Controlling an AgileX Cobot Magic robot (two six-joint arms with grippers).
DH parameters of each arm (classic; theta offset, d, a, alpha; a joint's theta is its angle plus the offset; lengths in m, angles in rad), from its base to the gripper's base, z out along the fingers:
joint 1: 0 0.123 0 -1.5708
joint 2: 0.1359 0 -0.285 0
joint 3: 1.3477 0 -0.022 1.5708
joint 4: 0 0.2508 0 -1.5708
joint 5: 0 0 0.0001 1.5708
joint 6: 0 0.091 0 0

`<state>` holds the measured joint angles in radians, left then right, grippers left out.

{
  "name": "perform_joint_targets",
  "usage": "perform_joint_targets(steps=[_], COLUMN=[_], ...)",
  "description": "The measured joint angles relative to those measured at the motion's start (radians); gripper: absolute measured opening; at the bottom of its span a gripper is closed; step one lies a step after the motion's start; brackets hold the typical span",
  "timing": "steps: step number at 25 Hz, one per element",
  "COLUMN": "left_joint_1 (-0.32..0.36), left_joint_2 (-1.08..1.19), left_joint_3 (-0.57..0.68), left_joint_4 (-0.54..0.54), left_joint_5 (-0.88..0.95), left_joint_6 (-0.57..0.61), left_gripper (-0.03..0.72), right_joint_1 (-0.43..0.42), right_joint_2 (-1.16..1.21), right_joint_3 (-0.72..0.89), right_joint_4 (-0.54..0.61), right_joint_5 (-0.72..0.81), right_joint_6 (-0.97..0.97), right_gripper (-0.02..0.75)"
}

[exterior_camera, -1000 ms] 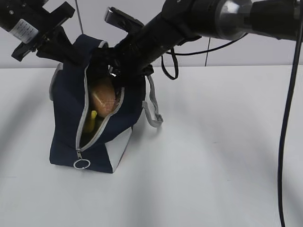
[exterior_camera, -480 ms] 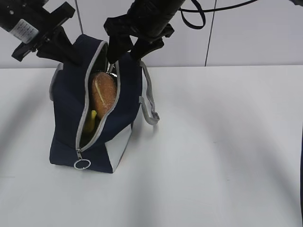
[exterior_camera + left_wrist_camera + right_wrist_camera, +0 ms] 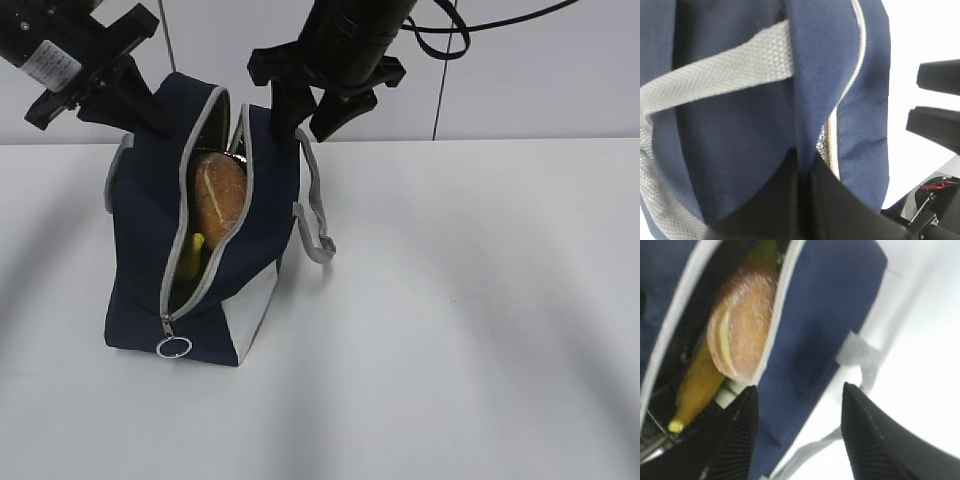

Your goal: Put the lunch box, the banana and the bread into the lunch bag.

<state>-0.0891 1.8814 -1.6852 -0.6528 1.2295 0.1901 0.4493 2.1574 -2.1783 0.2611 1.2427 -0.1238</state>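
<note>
The navy lunch bag [image 3: 145, 260] stands upright on the white table with its zipper open. The bread [image 3: 218, 200] fills the upper part of the opening, slit facing out, and the banana [image 3: 192, 255] shows yellow below it. In the right wrist view the bread [image 3: 742, 325] lies over the banana [image 3: 695, 390], and a pale green corner [image 3: 726, 394] beside them looks like the lunch box's lid. My left gripper [image 3: 158, 122] is shut on the bag's top edge [image 3: 805, 125]. Just above the bag's right side, my right gripper [image 3: 308, 125] [image 3: 798, 387] is open and holds nothing.
A grey strap handle [image 3: 318, 215] hangs off the bag's right side. The zipper's metal ring pull [image 3: 172, 347] rests at the bag's foot. White table [image 3: 460, 320] stretches to the right and front; a pale wall stands behind.
My right gripper has come up out of the bag's mouth and shifted right, its jaws narrowing. The bread stayed in the bag. The left gripper kept its hold.
</note>
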Motion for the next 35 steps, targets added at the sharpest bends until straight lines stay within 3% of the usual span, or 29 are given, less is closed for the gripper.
perform_joint_targets(steps=[8,20,22,28,35], left_joint_1=[0.0,0.0,0.0,0.0,0.0], left_joint_2=[0.0,0.0,0.0,0.0,0.0], left_joint_3=[0.0,0.0,0.0,0.0,0.0], left_joint_4=[0.0,0.0,0.0,0.0,-0.019], left_joint_5=[0.0,0.0,0.0,0.0,0.0], left_joint_6=[0.0,0.0,0.0,0.0,0.004], left_gripper=[-0.003,-0.003,-0.003,-0.003,-0.003], right_joint_1=[0.0,0.0,0.0,0.0,0.0], right_joint_2=[-0.068,-0.017,-0.017,-0.017,-0.017], right_joint_3=[0.181,0.194,0.194,0.194,0.173], right_joint_4=[0.027,0.115,0.125,0.131,0.11], right_joint_5=[0.0,-0.028,-0.05,-0.078,-0.079], right_joint_6=[0.004,0.004,0.004,0.0,-0.027], right_gripper=[0.393,0.383,0.328,0.032,-0.004])
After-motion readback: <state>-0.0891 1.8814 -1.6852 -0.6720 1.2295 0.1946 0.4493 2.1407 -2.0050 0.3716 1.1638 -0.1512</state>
